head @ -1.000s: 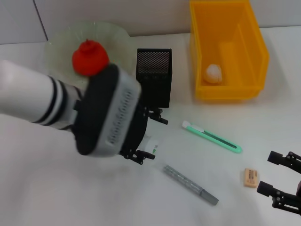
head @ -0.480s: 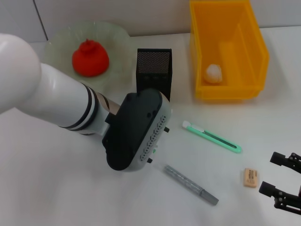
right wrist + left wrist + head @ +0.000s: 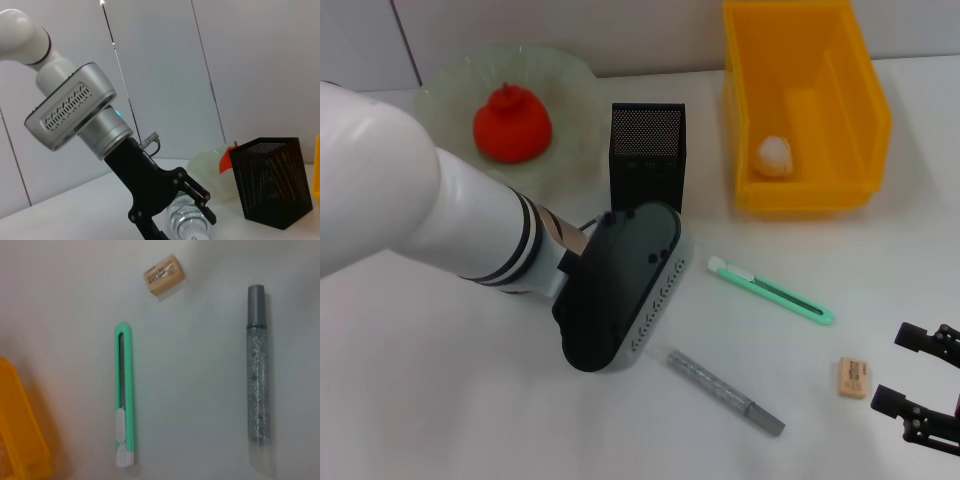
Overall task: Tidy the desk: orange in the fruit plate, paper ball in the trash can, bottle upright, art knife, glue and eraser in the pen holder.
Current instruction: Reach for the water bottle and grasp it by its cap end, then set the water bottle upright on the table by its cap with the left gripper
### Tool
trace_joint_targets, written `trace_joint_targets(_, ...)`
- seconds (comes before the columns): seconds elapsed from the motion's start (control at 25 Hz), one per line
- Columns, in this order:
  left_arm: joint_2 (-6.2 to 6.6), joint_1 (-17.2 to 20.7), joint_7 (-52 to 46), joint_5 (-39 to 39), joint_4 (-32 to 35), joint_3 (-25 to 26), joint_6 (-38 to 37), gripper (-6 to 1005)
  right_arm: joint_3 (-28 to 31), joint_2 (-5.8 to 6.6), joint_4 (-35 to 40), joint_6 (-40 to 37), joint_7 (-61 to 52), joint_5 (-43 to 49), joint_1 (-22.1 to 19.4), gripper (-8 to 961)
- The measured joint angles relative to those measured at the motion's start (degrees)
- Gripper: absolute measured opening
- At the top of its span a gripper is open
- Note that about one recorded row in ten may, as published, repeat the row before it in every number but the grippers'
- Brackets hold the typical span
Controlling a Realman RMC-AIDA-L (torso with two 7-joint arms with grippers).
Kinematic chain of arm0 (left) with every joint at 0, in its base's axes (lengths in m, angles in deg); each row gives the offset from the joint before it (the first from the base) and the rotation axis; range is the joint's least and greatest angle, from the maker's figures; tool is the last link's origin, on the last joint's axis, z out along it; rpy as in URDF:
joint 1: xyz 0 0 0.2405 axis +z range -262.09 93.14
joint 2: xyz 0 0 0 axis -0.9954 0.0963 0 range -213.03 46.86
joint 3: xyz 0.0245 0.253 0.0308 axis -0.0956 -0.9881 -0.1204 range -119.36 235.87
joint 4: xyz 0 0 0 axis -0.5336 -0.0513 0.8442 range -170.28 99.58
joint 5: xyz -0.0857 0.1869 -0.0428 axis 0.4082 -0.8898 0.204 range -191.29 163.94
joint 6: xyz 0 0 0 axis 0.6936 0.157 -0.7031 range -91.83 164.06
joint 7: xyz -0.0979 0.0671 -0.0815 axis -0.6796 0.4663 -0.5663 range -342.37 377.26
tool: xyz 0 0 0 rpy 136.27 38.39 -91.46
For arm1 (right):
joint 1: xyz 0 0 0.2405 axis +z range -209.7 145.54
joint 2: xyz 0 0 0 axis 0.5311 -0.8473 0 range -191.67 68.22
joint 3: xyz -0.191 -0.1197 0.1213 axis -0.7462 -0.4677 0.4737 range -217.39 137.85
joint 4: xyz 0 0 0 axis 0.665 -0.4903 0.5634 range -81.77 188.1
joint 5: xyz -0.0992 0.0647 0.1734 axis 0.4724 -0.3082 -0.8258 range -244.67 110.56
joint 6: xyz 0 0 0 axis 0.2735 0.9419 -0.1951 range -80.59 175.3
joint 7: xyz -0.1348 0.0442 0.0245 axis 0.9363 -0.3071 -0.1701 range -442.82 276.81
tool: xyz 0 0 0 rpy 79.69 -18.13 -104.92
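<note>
The clear bottle shows only in the right wrist view, held between the fingers of my left gripper, low over the table. In the head view my left wrist hides both. The orange lies in the green plate. The paper ball lies in the yellow bin. The green art knife, grey glue stick and eraser lie on the table right of the black mesh pen holder. My right gripper is open at the front right, beside the eraser.
The left wrist view looks down on the art knife, the glue stick, the eraser and a corner of the yellow bin. The pen holder stands close behind the bottle.
My left wrist has turned and swung right and forward, so its housing now covers the fingers and bottle in the head view. The right gripper has not moved.
</note>
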Motion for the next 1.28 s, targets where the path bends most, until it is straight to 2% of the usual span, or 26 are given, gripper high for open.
trace_joint_targets(0.2,0.00,0.00,-1.22,-1.54,-0.24,-1.61,0.85,797,0.00,0.00,0.00,0.00,-0.02,0.00,0.25,839)
trace_joint_targets(0.96,-0.01,-1.59,-1.98,-3.28,-2.63,-4.47,3.63,675,-0.02,0.04,-0.53,1.13,-0.38,0.00,0.50,840)
trace_joint_targets(1.2,-0.01,-2.04,-3.93,-4.82,-1.62,-4.98,3.48,451,-0.10,0.16,-1.46,1.92,-0.34,0.23,0.90,839)
trace_joint_targets(1.28,-0.01,-2.08,-4.53,-4.85,-1.10,-4.93,3.19,448,-0.03,0.14,-1.48,1.94,-0.34,0.47,0.98,839)
